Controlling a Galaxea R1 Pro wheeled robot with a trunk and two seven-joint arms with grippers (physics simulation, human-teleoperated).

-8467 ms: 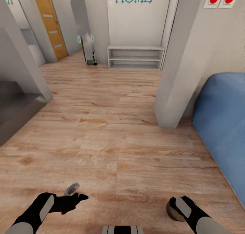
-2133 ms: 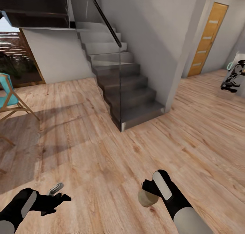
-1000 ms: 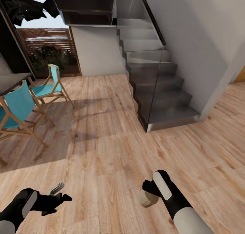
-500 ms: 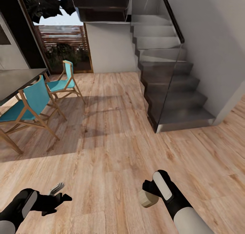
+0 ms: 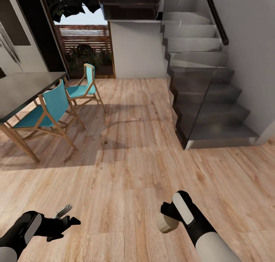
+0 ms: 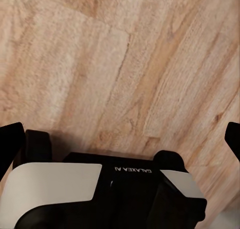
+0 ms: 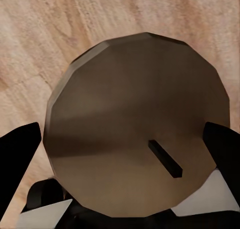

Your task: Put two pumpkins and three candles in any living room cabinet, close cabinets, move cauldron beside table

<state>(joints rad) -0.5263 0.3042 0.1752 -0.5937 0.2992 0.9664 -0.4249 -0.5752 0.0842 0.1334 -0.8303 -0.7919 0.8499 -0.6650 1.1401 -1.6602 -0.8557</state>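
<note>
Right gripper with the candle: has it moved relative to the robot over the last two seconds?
No. The right gripper holds the candle at the same spot in the head view; the staircase slid rightward because the camera turned.

Table [image 5: 23, 88] w/ chairs [image 5: 49, 115] far left – stairs [image 5: 208, 102] far right, floor [image 5: 130, 166] btwn.

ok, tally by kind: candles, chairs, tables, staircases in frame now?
Candles: 1, the candle held in the right tool
Chairs: 2, near chair and far chair, both teal
Tables: 1, dark table
Staircases: 1, staircase
Total: 5
</note>
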